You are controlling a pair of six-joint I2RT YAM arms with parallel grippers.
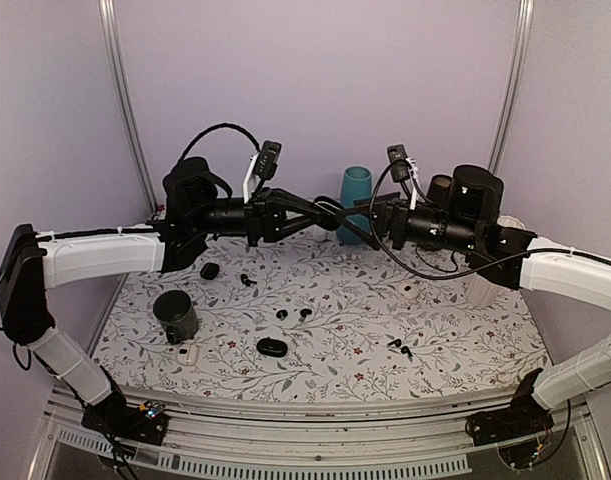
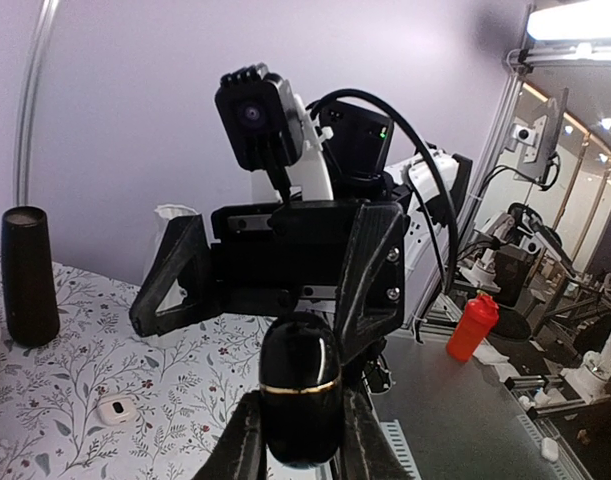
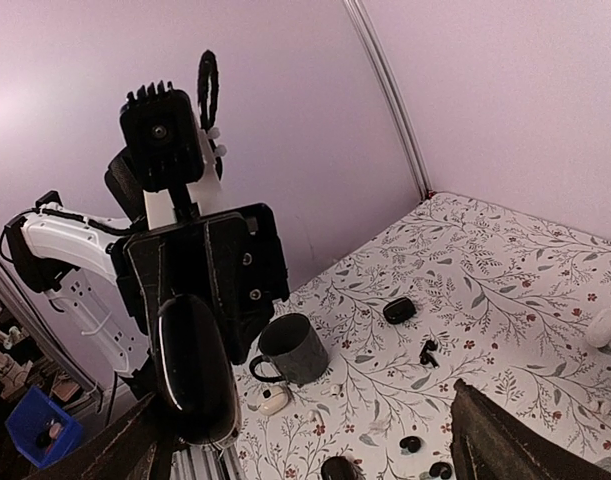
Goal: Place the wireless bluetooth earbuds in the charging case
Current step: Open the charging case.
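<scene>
My left gripper is shut on a glossy black charging case with a thin gold seam, held high above the table. In the top view both grippers meet in mid-air, the left gripper facing the right gripper. My right gripper is open wide, and the case stands just beside its left finger. Black earbuds lie on the floral table: one with a stem, a pair near the middle, another to the right.
On the table stand a dark mug, a teal bottle at the back, black cases and white cases. A black cylinder stands at the table's right side.
</scene>
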